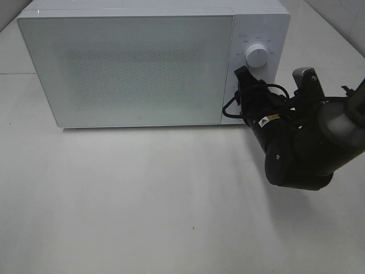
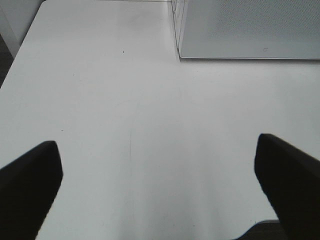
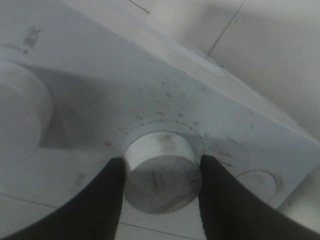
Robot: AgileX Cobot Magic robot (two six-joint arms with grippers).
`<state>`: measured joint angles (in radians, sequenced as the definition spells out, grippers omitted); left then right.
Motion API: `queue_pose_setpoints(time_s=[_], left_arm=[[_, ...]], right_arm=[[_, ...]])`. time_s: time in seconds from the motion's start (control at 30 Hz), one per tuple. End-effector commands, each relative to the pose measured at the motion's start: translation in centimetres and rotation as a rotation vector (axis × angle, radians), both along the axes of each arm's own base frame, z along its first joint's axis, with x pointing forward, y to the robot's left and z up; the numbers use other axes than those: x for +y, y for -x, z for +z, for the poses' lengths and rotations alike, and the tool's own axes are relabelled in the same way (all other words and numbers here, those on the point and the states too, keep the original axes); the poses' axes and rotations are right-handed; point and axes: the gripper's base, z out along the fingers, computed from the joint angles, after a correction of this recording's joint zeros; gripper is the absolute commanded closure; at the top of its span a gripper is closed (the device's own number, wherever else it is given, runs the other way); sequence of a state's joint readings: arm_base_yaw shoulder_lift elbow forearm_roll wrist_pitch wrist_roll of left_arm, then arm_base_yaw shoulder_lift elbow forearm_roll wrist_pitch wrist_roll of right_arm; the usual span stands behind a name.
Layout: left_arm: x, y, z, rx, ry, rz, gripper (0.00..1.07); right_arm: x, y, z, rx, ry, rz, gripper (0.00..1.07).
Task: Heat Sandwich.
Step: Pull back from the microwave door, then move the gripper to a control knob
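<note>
Clamping the microwave's (image 1: 131, 68) lower knob (image 3: 161, 150), the right pincer (image 3: 161, 169) grips its rigid, likely slippery rim; left pincer (image 2: 157, 165) hangs wide, empty.

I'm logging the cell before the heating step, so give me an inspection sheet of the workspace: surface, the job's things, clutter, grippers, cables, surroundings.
Surface: white table, nothing lying on the part in view.
Job's things: white microwave, door shut; sandwich not in view.
Clutter: nothing seen.
Grippers: left gripper open above the table, empty; right gripper closed on the lower dial, below the upper dial.
Cables: black cable loop on the right arm.
Surroundings: pale tiles behind the microwave.
</note>
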<state>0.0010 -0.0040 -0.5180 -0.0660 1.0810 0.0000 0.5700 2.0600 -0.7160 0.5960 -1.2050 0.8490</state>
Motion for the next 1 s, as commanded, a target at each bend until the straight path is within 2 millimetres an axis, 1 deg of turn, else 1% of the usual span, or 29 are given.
queue_pose_setpoints(time_s=[0.03,0.07,0.1,0.13,0.17,0.23,0.27,0.3,0.33,0.5,0.87,1.0], left_arm=[[-0.01,0.21,0.08,-0.026,0.011,0.003,0.06],[-0.01,0.21,0.08,-0.026,0.011,0.003,0.06],[-0.01,0.21,0.08,-0.026,0.011,0.003,0.06],[-0.01,0.21,0.08,-0.026,0.011,0.003,0.06],[-0.01,0.21,0.08,-0.026,0.011,0.003,0.06],[-0.01,0.21,0.08,-0.026,0.011,0.003,0.06],[-0.01,0.21,0.08,-0.026,0.011,0.003,0.06],[-0.01,0.21,0.08,-0.026,0.011,0.003,0.06],[-0.01,0.21,0.08,-0.026,0.011,0.003,0.06],[-0.01,0.21,0.08,-0.026,0.011,0.003,0.06],[-0.01,0.21,0.08,-0.026,0.011,0.003,0.06],[-0.01,0.21,0.08,-0.026,0.011,0.003,0.06]], right_arm=[[-0.15,-0.38,2.13,-0.199,-0.253,-0.052,0.91],[-0.18,-0.38,2.09,-0.197,-0.302,-0.059,0.91],[-0.18,-0.38,2.09,-0.197,-0.302,-0.059,0.91],[-0.20,-0.38,2.04,-0.193,-0.351,-0.067,0.90],[-0.31,-0.36,1.76,-0.183,-0.455,-0.090,0.90],[-0.45,-0.35,1.50,-0.174,-0.558,-0.118,0.90],[-0.45,-0.35,1.50,-0.174,-0.558,-0.118,0.90],[-0.55,-0.35,1.31,-0.170,-0.640,-0.139,0.89],[-0.56,-0.35,1.28,-0.167,-0.671,-0.145,0.89],[-0.58,-0.35,1.32,-0.171,-0.727,-0.151,0.89],[-0.50,-0.35,1.36,-0.173,-0.703,-0.139,0.89],[-0.37,-0.35,1.39,-0.170,-0.698,-0.124,0.86]])
